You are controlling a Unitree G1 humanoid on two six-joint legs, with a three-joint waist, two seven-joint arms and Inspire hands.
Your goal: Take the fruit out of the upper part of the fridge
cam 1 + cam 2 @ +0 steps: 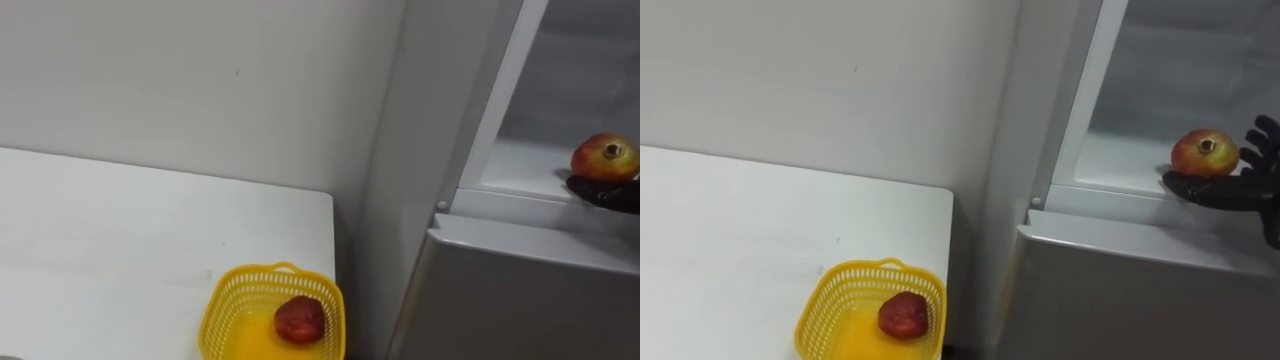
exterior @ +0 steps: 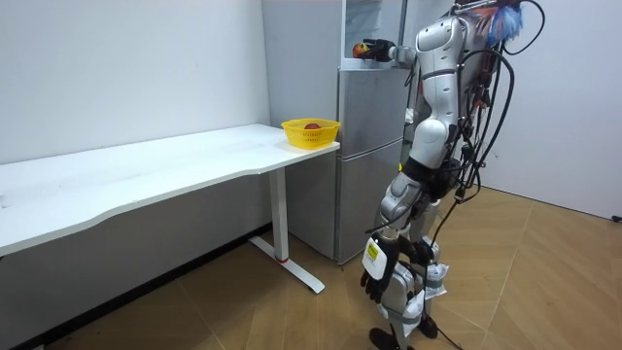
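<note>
The round red-and-yellow pomegranate-like fruit (image 1: pixel 1205 153) sits at the front lip of the open upper compartment of the tall grey fridge (image 1: pixel 1110 290). The right hand (image 1: pixel 1225 188) cradles it, fingers spread open. The fruit looks firm, smooth and likely to roll, so cupping its widest part seems safest. The left hand (image 2: pixel 377 282) hangs low before the fridge.

Basket (image 1: pixel 225 310) on table (image 1: pixel 100 230) (1 fruit (image 1: pixel 299 319) inside), fridge (image 1: pixel 500 300) right of table, pomegranate (image 1: pixel 605 157) at upper shelf
</note>
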